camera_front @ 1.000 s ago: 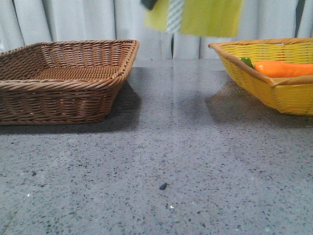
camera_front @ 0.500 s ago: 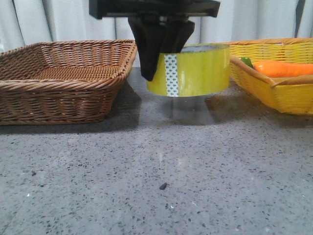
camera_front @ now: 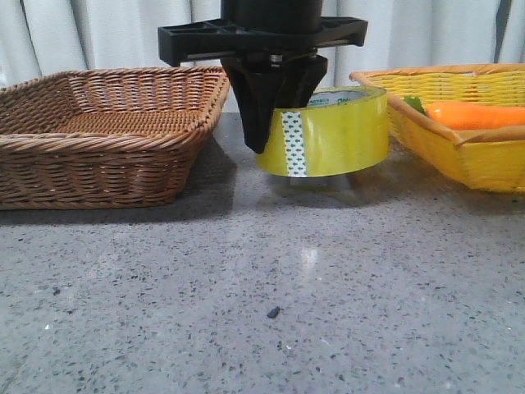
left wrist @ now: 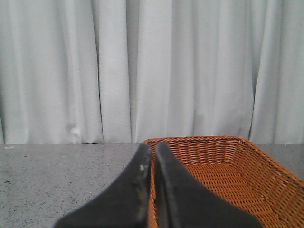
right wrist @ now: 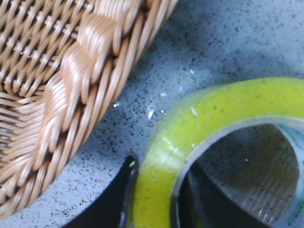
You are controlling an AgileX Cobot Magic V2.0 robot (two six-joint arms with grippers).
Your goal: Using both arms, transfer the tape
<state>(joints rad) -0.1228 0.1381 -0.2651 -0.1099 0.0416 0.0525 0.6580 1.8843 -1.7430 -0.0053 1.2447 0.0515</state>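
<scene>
The tape (camera_front: 332, 135), a wide yellow roll with a white green-patterned strip on its side, hangs slightly tilted just over the grey table between the two baskets. My right gripper (camera_front: 275, 139) comes down from above and is shut on the roll's left wall. In the right wrist view one finger (right wrist: 114, 204) is outside the tape (right wrist: 223, 109) and the other inside the core, so the right gripper (right wrist: 154, 194) pinches the wall. My left gripper (left wrist: 152, 148) is shut with nothing between its fingers and does not show in the front view.
A brown wicker basket (camera_front: 107, 139) stands at the left, close beside the tape (right wrist: 57, 95). The left wrist view faces it (left wrist: 228, 166). A yellow basket (camera_front: 467, 156) at the right holds an orange carrot (camera_front: 476, 115). White curtains hang behind the table.
The right gripper has come down with the tape from the top of the front view to just over the table. In the last half second the roll sank a little and tilted.
</scene>
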